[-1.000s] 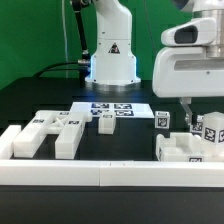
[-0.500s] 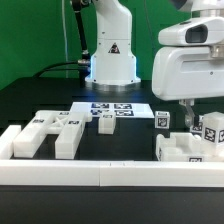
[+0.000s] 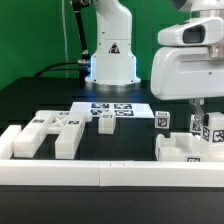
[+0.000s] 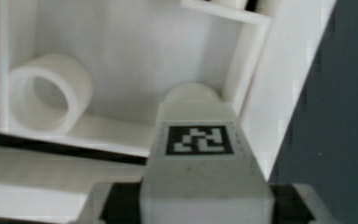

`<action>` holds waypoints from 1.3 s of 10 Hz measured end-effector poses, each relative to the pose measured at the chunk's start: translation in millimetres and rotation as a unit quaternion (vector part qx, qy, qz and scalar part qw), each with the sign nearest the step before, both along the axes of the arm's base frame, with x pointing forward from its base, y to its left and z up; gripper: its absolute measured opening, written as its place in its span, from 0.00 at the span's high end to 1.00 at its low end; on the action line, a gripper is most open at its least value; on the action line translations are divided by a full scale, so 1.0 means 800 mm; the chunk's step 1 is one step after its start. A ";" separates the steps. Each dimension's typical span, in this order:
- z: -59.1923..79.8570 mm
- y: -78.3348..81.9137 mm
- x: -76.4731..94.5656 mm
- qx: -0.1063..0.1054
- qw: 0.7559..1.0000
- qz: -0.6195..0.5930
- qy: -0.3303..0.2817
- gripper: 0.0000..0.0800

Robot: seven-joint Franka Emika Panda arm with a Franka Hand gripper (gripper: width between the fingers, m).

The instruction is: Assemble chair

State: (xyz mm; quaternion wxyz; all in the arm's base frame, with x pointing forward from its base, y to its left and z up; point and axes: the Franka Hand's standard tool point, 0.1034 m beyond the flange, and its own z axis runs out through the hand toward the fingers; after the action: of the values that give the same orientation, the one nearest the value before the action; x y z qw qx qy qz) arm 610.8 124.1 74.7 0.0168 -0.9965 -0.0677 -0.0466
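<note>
My gripper (image 4: 201,200) is shut on a rounded white chair part (image 4: 199,120) with a square black-and-white tag on its face. The part fills the gap between the two dark fingers (image 4: 112,200). Behind it in the wrist view lies a white chair piece with open recesses (image 4: 247,60) and a white ring-shaped part (image 4: 48,90) inside one recess. In the exterior view the gripper (image 3: 198,112) hangs at the right, down among tagged white blocks (image 3: 213,130) above a blocky white piece (image 3: 180,150). The large wrist housing sits above the grip there.
A forked white chair piece (image 3: 45,132) lies at the exterior view's left. A small tagged block (image 3: 107,124) sits by the marker board (image 3: 110,107), and another tagged block (image 3: 163,120) stands right of it. A long white rail (image 3: 100,172) runs along the front. The robot base (image 3: 112,55) stands behind.
The jaws have gone from wide open to shut on the tagged white part. The arm has barely moved.
</note>
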 end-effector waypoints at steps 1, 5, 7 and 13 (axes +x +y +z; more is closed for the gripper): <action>0.000 0.000 0.000 0.003 1.000 -0.028 0.001 0.64; 0.000 0.002 0.000 0.021 0.982 -0.190 0.009 0.64; 0.000 0.004 -0.001 0.030 0.955 -0.294 0.014 0.64; -0.001 0.006 -0.002 0.052 0.847 -0.528 0.024 0.64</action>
State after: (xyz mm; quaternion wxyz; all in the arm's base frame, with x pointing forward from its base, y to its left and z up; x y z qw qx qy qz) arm 609.5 129.1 74.3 0.0430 -0.8804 0.4714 -0.0275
